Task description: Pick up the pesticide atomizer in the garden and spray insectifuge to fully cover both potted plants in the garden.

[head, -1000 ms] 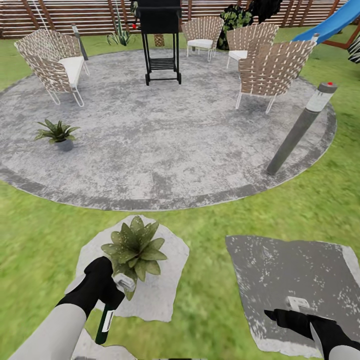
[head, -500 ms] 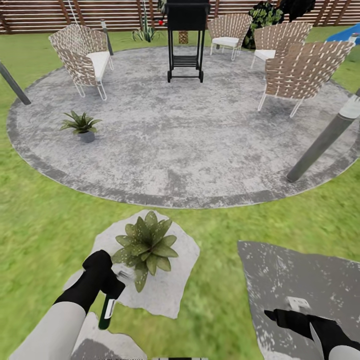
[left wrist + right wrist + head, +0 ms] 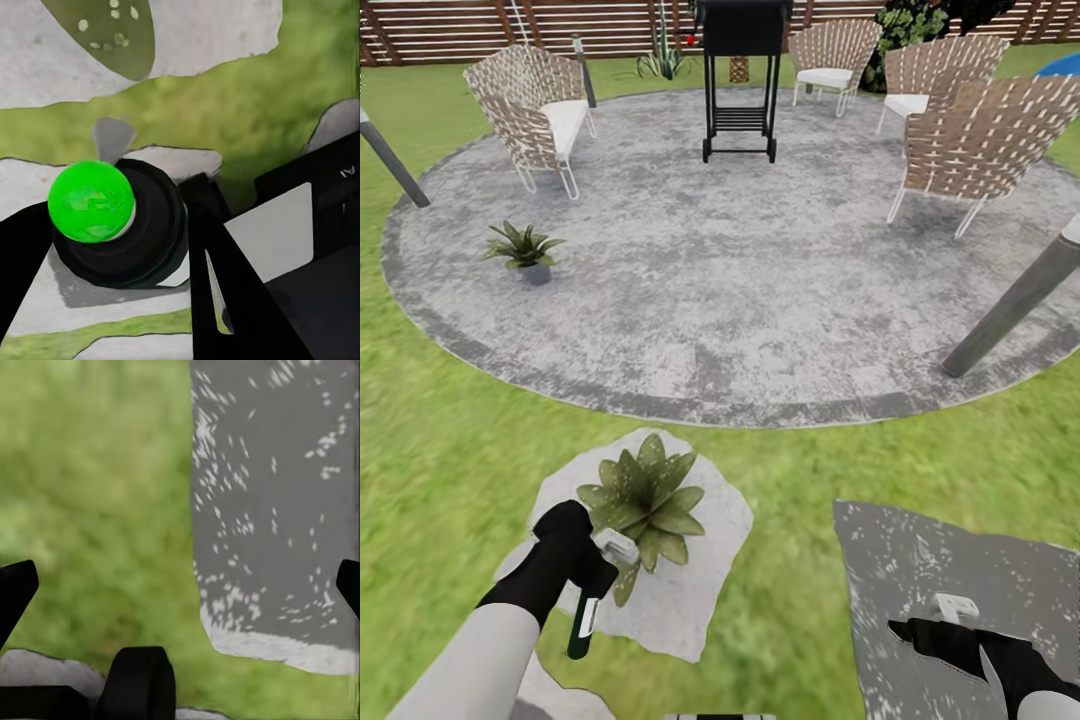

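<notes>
I've got the atomizer (image 3: 597, 592) clamped in my left end effector (image 3: 582, 560), black head with a green knob up by the fingers, dark body hanging below; nozzle end is right at the leaves of the near plant (image 3: 643, 497), which sits just ahead of that end effector on a pale stone (image 3: 695, 590); so pickup looks done, and I'd judge I'm on the first plant's spraying, though I can't see any mist or coverage; the second plant (image 3: 524, 249) is well ahead on the patio (image 3: 760, 290), apart from everything I hold, so that one I judge is left; right end effector (image 3: 180, 585) hangs spread wide and empty over grass (image 3: 90, 495) at a grey slab's (image 3: 285, 495) edge.
</notes>
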Robot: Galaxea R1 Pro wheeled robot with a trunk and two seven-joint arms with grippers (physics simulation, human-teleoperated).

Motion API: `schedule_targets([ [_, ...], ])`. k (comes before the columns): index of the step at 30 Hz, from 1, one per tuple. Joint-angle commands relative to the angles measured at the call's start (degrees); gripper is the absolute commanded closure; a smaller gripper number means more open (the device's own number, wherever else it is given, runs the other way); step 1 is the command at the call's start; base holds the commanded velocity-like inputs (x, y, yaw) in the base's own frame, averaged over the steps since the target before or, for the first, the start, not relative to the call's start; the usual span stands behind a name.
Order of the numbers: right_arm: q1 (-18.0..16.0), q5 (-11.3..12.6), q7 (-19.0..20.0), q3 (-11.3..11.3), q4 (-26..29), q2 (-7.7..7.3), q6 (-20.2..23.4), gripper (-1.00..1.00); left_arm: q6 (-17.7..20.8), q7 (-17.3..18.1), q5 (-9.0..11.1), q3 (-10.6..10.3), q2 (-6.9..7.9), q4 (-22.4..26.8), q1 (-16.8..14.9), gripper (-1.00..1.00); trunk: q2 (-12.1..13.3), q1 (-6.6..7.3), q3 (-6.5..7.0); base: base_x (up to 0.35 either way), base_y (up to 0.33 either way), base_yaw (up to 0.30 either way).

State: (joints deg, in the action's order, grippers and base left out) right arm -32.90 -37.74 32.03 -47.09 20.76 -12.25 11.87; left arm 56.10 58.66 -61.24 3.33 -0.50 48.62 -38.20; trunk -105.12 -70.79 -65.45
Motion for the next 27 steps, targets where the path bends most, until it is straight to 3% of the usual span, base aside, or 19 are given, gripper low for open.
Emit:
schedule_targets([
  [1, -0.06, -0.31, 0.40, -0.51, 0.07, 0.04, 0.26, -1.00, 0.27, 0.58, -0.53, 0.20, -0.08, 0.07, -0.03, 1.00, -0.02, -0.02, -0.07, 0.163, -0.260, 0.121],
  [12, -0.06, -0.31, 0.40, -0.49, 0.07, 0.04, 0.26, -1.00, 0.29, 0.58, -0.54, 0.24, -0.11, 0.07, -0.03, 1.00, -0.02, -0.02, -0.57, 0.101, -0.254, 0.199],
  [21, -0.06, -0.31, 0.40, -0.47, 0.07, 0.04, 0.26, -1.00, 0.32, 0.58, -0.54, 0.27, -0.11, 0.07, -0.03, 1.00, -0.02, -0.02, -0.96, 0.011, -0.030, 0.193],
  [27, -0.06, -0.31, 0.40, -0.46, 0.07, 0.04, 0.26, -1.00, 0.30, 0.58, -0.51, 0.28, -0.11, 0.07, -0.03, 1.00, -0.02, -0.02, -0.98, 0.225, -0.185, 0.020],
])
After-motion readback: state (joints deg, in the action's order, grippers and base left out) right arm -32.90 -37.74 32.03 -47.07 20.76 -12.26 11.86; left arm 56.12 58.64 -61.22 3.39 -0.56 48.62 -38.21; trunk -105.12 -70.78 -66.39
